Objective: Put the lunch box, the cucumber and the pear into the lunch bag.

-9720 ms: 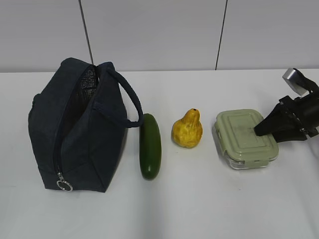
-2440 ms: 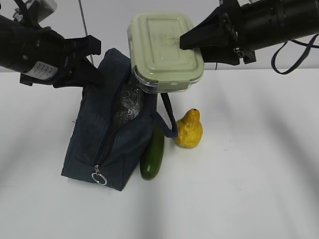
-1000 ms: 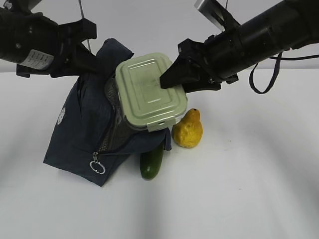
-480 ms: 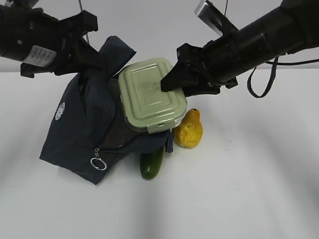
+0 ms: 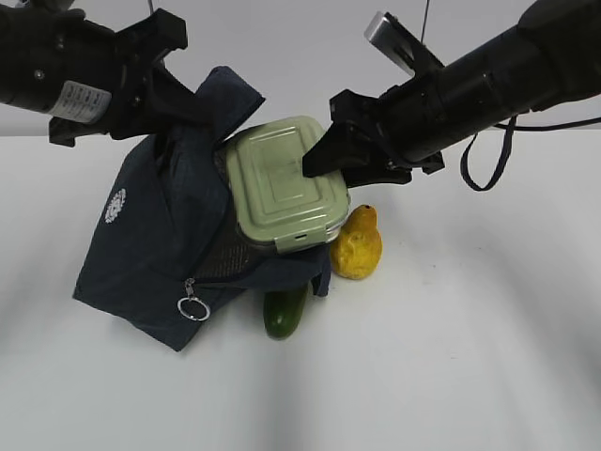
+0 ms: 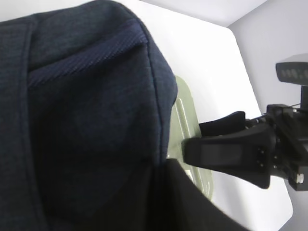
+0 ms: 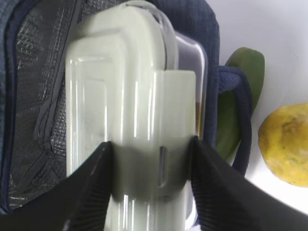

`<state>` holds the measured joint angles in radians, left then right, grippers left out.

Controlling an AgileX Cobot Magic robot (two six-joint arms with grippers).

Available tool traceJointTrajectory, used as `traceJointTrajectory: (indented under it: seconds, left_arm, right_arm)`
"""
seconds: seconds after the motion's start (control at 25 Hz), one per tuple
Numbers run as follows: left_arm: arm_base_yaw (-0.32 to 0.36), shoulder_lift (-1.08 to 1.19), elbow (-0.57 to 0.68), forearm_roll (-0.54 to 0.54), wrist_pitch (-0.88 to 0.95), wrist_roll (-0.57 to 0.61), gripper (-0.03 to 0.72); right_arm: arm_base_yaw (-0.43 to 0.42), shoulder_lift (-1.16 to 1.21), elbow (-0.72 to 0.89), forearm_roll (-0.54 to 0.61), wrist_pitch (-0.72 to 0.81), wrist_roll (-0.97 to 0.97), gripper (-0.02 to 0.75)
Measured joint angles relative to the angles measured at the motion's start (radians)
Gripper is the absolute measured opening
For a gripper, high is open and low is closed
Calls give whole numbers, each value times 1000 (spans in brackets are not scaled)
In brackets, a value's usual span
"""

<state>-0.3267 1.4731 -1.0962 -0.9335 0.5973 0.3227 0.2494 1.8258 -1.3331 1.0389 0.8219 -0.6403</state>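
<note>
Dark navy fabric lunch bag [image 5: 160, 254] slumped on white tabletop [image 5: 451, 357], tilted left, zipper mouth open toward the right, silvery mesh-patterned lining [image 7: 33, 96] visible inside, silver ring pull [image 5: 194, 308] hanging at the lower front corner, small white logo patch [image 5: 115, 206] on its side panel. Right gripper [image 5: 317, 162] comes in from upper right on a black arm, fingers [image 7: 91, 192] pinching the near end of the small clear rectangular lunch box with pale sage-green clip lid [image 5: 282, 183]; right wrist view shows one finger on each side of the box, pressed against it. Lunch box is tilted, lid facing up and toward the camera, far end partly inside the bag mouth, near end still outside and off the table. Left gripper [image 5: 183, 99] at upper left holds up the bag's top fabric edge; left wrist view is mostly navy cloth plus one dark finger, so the fingers appear closed on the bag's fabric, other finger hidden. Smooth dark green cucumber [image 5: 285, 312] lies on the table just right of the bag, upper part covered by bag fabric and the navy strap handle [image 7: 240, 120]. Small yellow pear with orange-brown blotches [image 5: 354, 244] stands upright on the table just right of the cucumber, below the box's near end, apart from the gripper. Grey panelled wall [image 5: 282, 47] behind.
</note>
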Motion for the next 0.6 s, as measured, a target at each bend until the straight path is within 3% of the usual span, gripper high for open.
traceJointTrajectory:
  seconds: [0.32,0.6]
  left_arm:
    - [0,0,0,-8,7,10,3]
    - [0,0,0,-78,26,62,3]
  right_arm:
    - [88,12,0,7,-82,2,379]
    - [148,16,0,12,-150,2,379]
